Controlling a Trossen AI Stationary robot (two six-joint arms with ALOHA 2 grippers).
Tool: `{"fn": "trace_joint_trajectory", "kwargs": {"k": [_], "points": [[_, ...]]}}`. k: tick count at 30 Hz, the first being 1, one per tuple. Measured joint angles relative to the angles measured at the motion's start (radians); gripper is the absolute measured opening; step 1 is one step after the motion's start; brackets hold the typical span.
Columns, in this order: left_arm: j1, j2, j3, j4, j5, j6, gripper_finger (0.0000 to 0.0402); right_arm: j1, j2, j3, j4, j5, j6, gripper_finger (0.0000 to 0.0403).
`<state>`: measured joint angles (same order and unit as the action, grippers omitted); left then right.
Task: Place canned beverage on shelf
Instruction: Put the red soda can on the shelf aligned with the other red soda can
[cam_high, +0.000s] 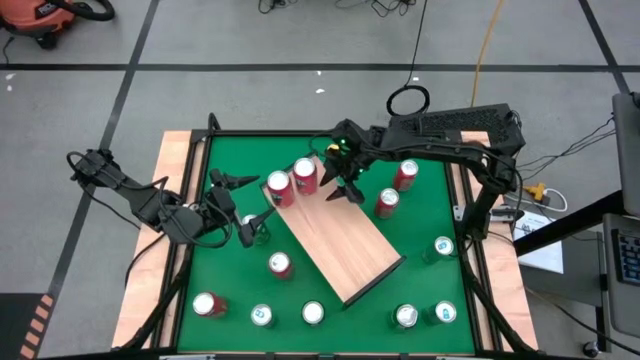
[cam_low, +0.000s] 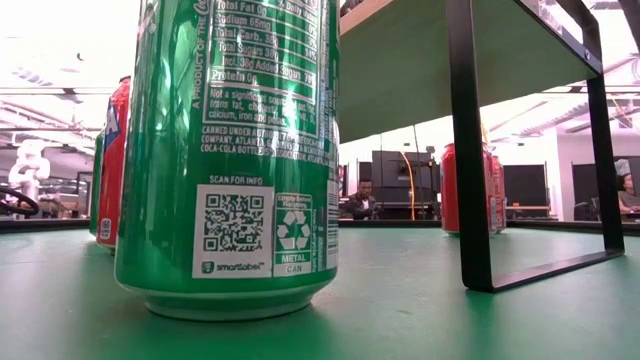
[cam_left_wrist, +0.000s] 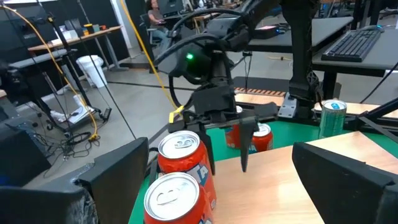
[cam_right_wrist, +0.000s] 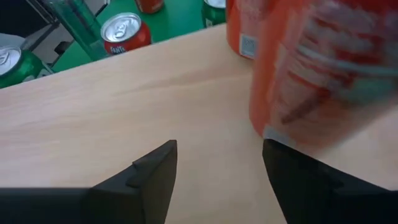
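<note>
right tool spread, empty, over shelf far edge; two red cans upright just beside it, left tool spread, farther off.

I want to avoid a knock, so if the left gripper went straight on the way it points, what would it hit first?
Probably the two red soda cans standing on the light wood-grain shelf board, right ahead of the open left gripper; the right gripper hangs beyond them.

The shelf is set diagonally at the table's middle. 2 cans are stood on its far-left end. Other cans are spread along the near edge and right side.
</note>
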<state>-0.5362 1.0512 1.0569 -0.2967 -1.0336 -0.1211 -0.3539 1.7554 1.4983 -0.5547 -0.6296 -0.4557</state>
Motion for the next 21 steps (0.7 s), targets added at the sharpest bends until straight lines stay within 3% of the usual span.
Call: {"fn": "trace_joint_trajectory", "kwargs": {"k": [19,21], "points": [[0.0,0.0,0.0,0.0,-0.001,-0.005,0.0398,0.02,0.0,-0.001,0.047,0.09,0.0,0.0215],[0.0,0.0,0.0,0.0,-0.001,-0.005,0.0398,0.018,0.0,-0.001,0.053,0.152,-0.003,0.0215]]}}
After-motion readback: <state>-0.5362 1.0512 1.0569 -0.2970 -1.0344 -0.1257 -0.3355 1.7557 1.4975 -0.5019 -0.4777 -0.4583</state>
